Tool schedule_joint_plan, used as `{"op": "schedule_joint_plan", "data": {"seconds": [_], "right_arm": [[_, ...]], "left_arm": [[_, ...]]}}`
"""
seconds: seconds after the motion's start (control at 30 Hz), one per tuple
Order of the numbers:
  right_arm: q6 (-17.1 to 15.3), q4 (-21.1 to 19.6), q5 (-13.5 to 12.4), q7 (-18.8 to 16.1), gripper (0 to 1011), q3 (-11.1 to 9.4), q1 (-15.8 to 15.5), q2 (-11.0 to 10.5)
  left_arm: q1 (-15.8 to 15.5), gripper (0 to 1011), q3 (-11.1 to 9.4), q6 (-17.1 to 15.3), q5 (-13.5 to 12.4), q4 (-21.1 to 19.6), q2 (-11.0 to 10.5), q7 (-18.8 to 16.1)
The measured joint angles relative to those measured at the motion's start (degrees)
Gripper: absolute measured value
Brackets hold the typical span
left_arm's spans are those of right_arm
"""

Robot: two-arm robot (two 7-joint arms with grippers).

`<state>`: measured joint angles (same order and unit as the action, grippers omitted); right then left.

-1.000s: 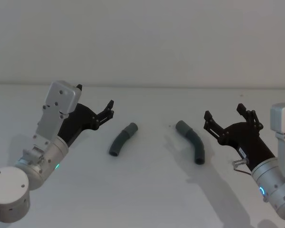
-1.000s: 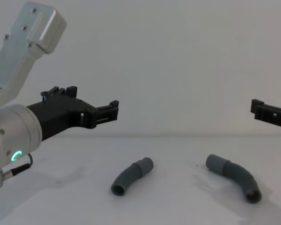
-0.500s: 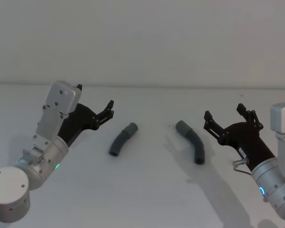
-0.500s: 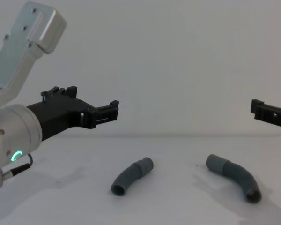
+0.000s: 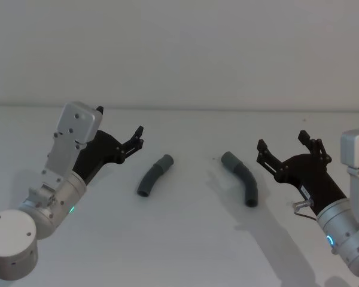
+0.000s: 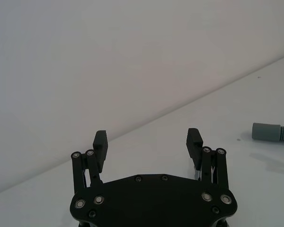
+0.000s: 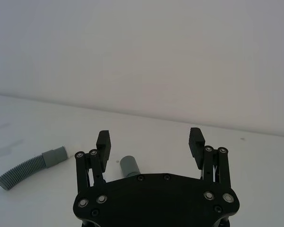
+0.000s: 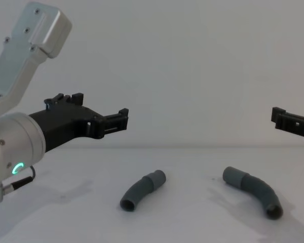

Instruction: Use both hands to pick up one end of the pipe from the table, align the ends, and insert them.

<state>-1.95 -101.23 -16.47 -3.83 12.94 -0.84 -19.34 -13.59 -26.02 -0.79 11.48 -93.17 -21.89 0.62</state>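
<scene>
Nothing has moved: the left gripper (image 5: 119, 122) and right gripper (image 5: 282, 142) hang open-fingered, with the left pipe (image 5: 155, 175) and right pipe (image 5: 242, 177) lying ahead, below each.

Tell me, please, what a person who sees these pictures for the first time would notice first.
Two curved dark-grey pipe pieces lie apart on the white table: the left piece and the right piece, neither one held. The left gripper and the right gripper hang open above the table, one at each outer side of the pair.
</scene>
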Motion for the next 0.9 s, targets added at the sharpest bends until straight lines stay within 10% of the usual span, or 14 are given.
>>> {"op": "schedule_joint_plan", "data": {"seconds": [0.9], "right_arm": [[0.00,0.00,0.00,0.00,1000,0.00,0.00,0.00]], "left_arm": [[0.00,1001,0.00,0.00,0.00,0.00,0.00,0.00]]}}
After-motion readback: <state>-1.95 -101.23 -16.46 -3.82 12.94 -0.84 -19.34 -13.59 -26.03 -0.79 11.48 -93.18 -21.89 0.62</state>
